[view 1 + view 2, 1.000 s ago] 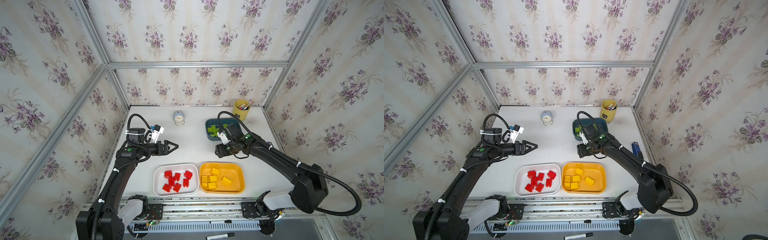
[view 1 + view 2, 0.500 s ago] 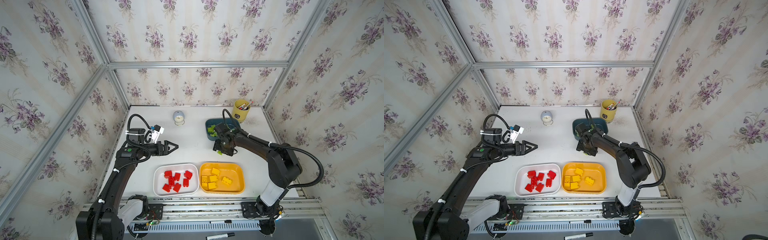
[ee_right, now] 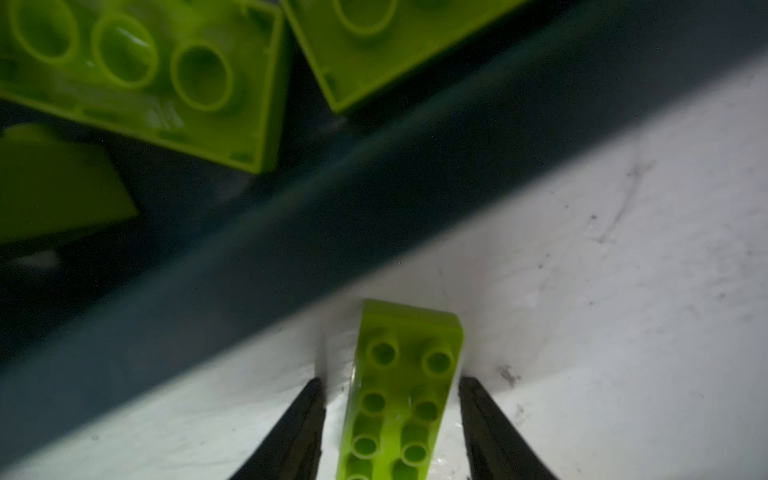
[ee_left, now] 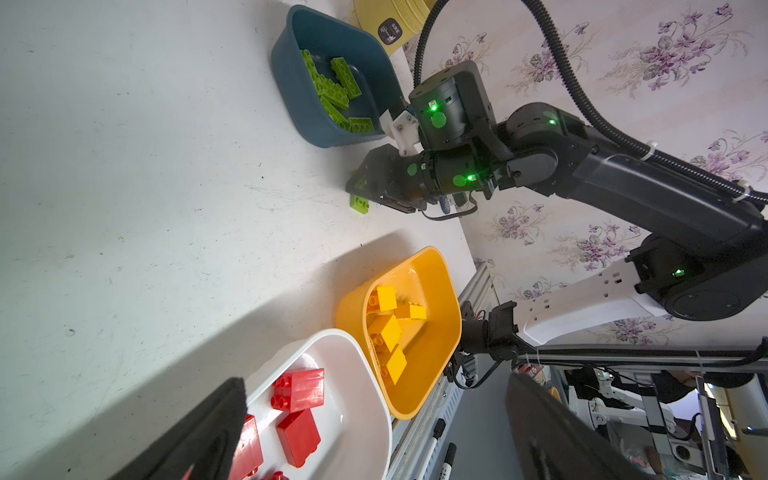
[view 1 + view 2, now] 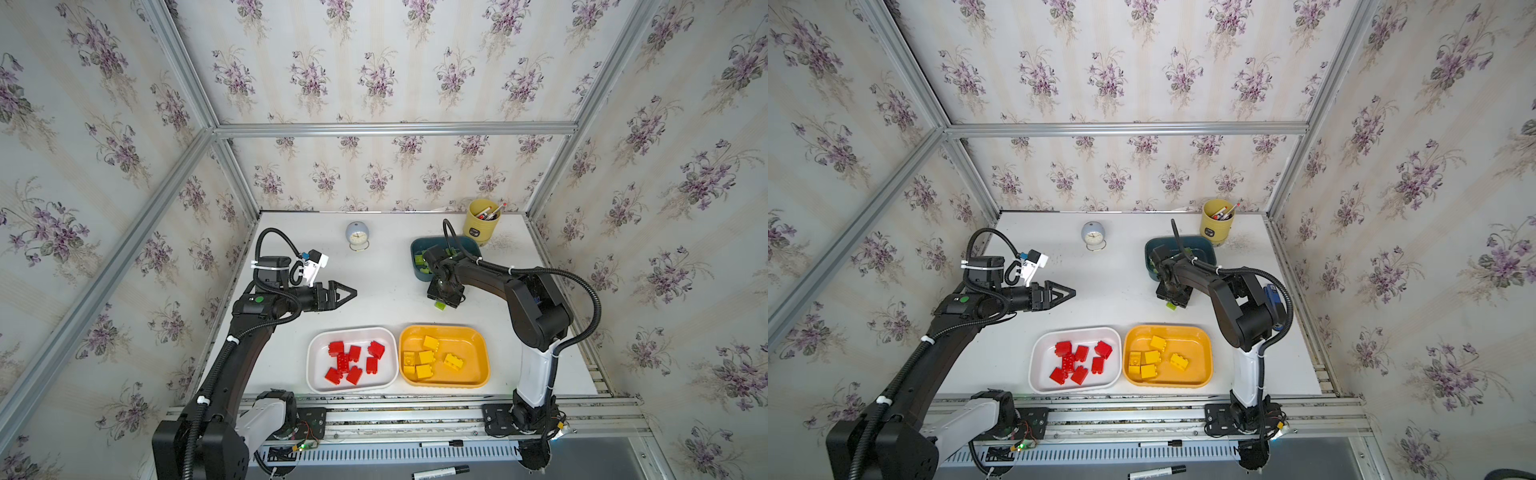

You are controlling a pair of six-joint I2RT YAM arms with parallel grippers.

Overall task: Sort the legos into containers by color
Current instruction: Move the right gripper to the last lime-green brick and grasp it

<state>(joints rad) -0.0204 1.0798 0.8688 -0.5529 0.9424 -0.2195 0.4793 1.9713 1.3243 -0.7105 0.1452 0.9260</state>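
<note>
A lime green lego lies on the white table just outside the dark teal-blue container, seen in both top views. My right gripper points down over it with a finger on each side. A thin gap shows on one side, so the jaws are open round it. Several green legos lie in the teal-blue container. Red legos fill the white container, and yellow legos the orange-yellow container. My left gripper hovers open and empty at centre-left.
A small grey clock stands at the back middle. A yellow pen cup stands behind the teal-blue container. Markers lie on the frame below the table's front rail.
The right arm's elbow has swung up and inward while its gripper came down over the green lego, and its jaws have narrowed round it. The left arm has not moved.
</note>
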